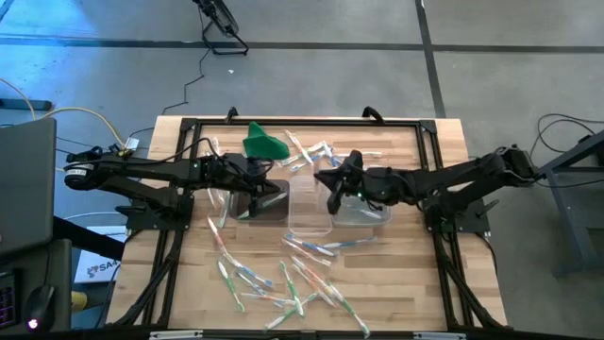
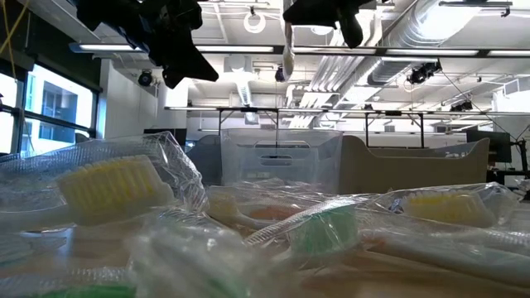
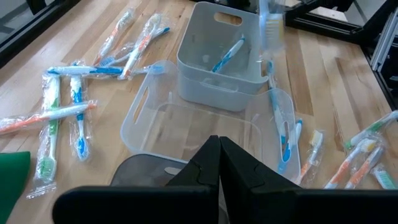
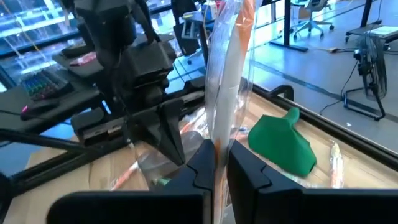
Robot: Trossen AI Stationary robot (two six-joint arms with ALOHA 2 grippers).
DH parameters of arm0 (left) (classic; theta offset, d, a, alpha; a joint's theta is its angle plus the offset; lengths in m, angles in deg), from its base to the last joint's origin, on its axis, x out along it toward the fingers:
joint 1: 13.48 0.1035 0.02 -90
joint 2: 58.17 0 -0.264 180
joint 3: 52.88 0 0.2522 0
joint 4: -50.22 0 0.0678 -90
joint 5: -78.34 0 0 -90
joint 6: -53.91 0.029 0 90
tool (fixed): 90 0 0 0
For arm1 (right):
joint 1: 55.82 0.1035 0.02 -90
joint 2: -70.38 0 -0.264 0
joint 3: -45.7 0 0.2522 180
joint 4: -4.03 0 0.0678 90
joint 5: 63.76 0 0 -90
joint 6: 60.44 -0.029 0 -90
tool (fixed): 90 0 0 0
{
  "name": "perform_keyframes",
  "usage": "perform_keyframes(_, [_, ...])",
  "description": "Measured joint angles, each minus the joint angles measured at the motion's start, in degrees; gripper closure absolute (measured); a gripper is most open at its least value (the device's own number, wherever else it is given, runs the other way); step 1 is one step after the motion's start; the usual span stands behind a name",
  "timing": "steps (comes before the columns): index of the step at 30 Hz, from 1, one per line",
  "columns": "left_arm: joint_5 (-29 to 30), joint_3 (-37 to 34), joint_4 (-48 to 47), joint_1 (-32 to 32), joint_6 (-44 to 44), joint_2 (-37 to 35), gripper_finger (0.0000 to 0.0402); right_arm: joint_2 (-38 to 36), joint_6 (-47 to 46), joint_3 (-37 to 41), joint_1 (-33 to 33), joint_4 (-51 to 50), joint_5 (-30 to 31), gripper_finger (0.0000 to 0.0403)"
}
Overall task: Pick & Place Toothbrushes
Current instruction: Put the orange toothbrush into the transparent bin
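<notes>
- The right pincer (image 4: 216, 163) hangs above the middle of the wooden desk (image 1: 189, 283), over the row of tubs, and is clamped on a wrapped toothbrush (image 4: 225, 74) with an orange-pink handle that stands upright between its fingers.
- In the low view that same held brush dangles as a pale strip under the dark arm near the top; its bristle end is too blurred to make out.
- The left pincer (image 3: 219, 163) is closed with nothing between its fingers, hovering over the left dark grey tub.
- Just beyond the middle clear tub, the grey-white tub (image 3: 211, 78) holds one blue toothbrush (image 3: 227, 55) leaning against its inner wall.
- The remaining toothbrushes (image 1: 293, 279) lie scattered in clear wrappers across the near part of the desk, with a smaller group (image 1: 307, 151) at the far edge.
- A few more brushes lie just beside the tubs on the left side.
- A green cloth-like lump (image 1: 262, 143) sits at the far edge of the desk, close to the left arm.
- Close to the low camera, wrapped brush heads (image 2: 116, 186) fill the foreground.
</notes>
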Motion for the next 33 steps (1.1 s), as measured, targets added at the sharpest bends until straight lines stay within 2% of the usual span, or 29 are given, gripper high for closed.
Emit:
perform_keyframes(6, [0.2,0.0,0.0,0.0,0.0,0.0,0.0400,2.1,-0.2,0.0,-0.3,2.4,2.4,0.0390])
perform_keyframes(12, [2.3,0.0,0.0,0.0,0.0,0.0,0.0400,6.4,-2.3,0.0,-0.6,3.7,2.3,0.0390])
perform_keyframes(20, [3.0,0.0,0.0,0.0,0.0,0.0,0.0400,6.6,-4.5,0.0,-1.1,3.3,2.2,0.0390])
perform_keyframes(26, [3.1,0.0,0.0,0.0,0.0,0.0,0.0400,7.4,-5.2,0.0,-1.2,0.9,0.3,0.0390])
perform_keyframes(33, [3.1,0.0,0.0,0.0,0.0,0.0,0.0400,10.3,-10.4,0.0,-1.5,-2.3,-0.6,0.0390])
